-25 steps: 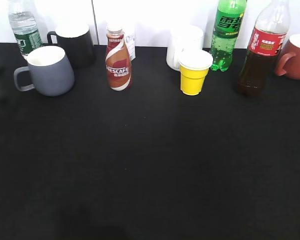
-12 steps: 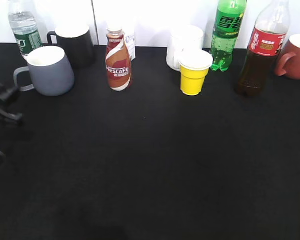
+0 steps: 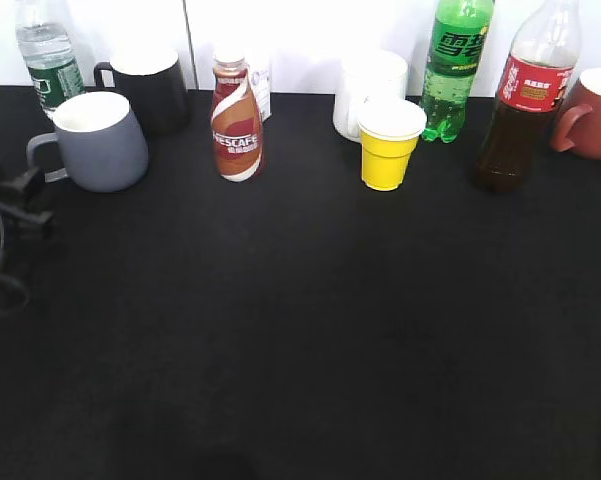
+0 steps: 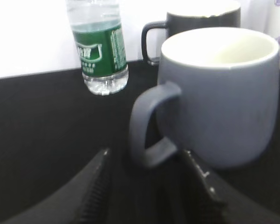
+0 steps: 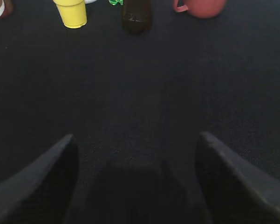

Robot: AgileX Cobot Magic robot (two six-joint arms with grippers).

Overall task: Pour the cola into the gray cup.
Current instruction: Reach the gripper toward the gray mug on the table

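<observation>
The cola (image 3: 525, 95), a tall clear bottle with a red label and dark liquid, stands at the back right; its base shows in the right wrist view (image 5: 136, 16). The gray cup (image 3: 102, 142) stands at the back left, handle to the left. My left gripper (image 3: 25, 200) is open just left of the cup. In the left wrist view the cup (image 4: 223, 93) fills much of the right half of the frame and its handle (image 4: 146, 123) lies just ahead of the open jaws of the left gripper (image 4: 146, 158), untouched. My right gripper (image 5: 135, 144) is open and empty, well above the table, out of the exterior view.
Along the back stand a water bottle (image 3: 48, 55), a black mug (image 3: 150, 85), a Nescafe bottle (image 3: 237, 120), a white cup (image 3: 370, 85), a yellow cup (image 3: 388, 145), a green soda bottle (image 3: 455, 65) and a reddish-brown mug (image 3: 595, 115). The table has a black cloth (image 3: 300, 330).
My left gripper has come into the exterior view from the left edge and moved toward the gray cup's handle. Nothing else has moved.
</observation>
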